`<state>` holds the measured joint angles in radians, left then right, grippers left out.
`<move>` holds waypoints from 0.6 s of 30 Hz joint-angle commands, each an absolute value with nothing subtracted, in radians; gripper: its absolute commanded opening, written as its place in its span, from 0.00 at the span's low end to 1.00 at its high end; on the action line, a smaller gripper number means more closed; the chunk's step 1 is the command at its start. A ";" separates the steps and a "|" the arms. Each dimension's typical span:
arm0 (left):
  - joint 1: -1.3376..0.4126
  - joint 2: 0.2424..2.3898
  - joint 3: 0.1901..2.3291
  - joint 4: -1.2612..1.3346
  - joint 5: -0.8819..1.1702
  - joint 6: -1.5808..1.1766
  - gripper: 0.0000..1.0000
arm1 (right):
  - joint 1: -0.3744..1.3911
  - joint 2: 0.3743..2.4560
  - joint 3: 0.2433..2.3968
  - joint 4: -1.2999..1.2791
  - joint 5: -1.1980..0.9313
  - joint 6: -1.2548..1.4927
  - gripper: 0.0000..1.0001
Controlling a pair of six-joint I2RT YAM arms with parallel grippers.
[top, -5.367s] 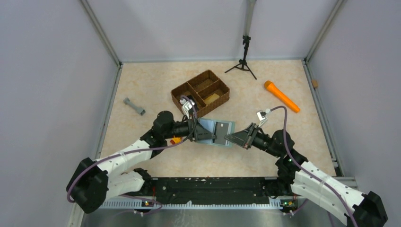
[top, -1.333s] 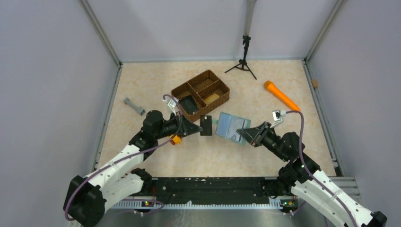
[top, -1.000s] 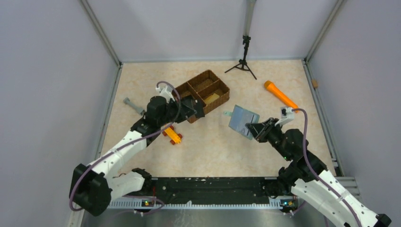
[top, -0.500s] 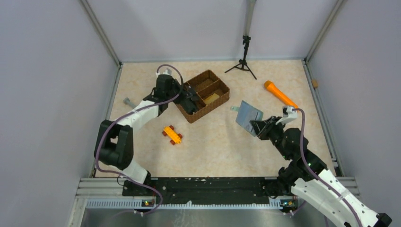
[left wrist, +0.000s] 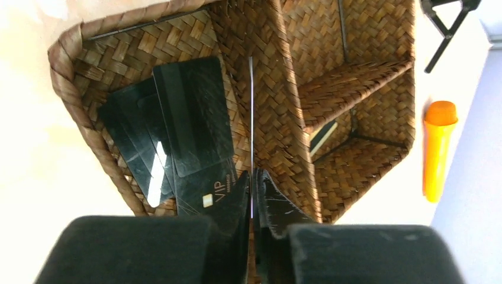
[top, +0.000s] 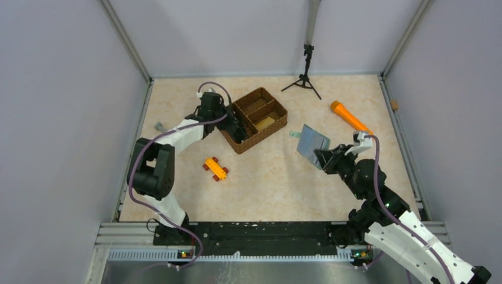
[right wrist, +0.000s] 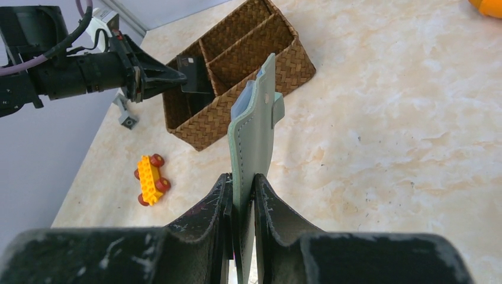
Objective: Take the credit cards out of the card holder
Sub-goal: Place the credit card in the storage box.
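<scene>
My left gripper (left wrist: 252,173) is shut on a thin credit card (left wrist: 251,106), seen edge-on as a pale line above the brown woven basket (left wrist: 278,89). The right wrist view shows that dark card (right wrist: 190,71) hanging over the basket's left compartment. Several dark credit cards (left wrist: 183,118) lie flat in that compartment. My right gripper (right wrist: 241,177) is shut on the lower edge of the grey-green card holder (right wrist: 254,124). The holder (top: 312,141) is held upright off the table, right of the basket (top: 260,92), with its tab pointing left.
A yellow toy car (top: 215,168) sits on the table in front of the basket. An orange cylinder (top: 351,120) lies at the back right, a small black tripod (top: 305,74) at the back wall, and a grey dumbbell-shaped piece (top: 160,126) at the left.
My left arm has swung from the table's middle back to the basket, carrying the dark card over its left compartment. My right gripper has carried the holder right and tilted it upright.
</scene>
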<state>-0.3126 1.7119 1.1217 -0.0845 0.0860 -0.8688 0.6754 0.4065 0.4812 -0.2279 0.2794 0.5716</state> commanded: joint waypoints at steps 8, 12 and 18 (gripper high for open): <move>-0.288 1.710 1.241 -0.249 0.103 -0.721 0.61 | 0.669 0.442 0.520 -0.169 0.213 0.616 0.00; -0.286 1.602 1.207 -0.334 0.053 -0.671 0.87 | 0.669 0.518 0.510 -0.084 0.091 0.641 0.00; -0.276 1.415 1.098 -0.372 0.178 -0.590 0.99 | 0.669 0.644 0.499 0.065 -0.059 0.726 0.00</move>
<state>-0.2825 1.5444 1.1538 -0.3275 0.0986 -0.6704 0.6743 0.6022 0.4808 -0.1081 0.0643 0.6598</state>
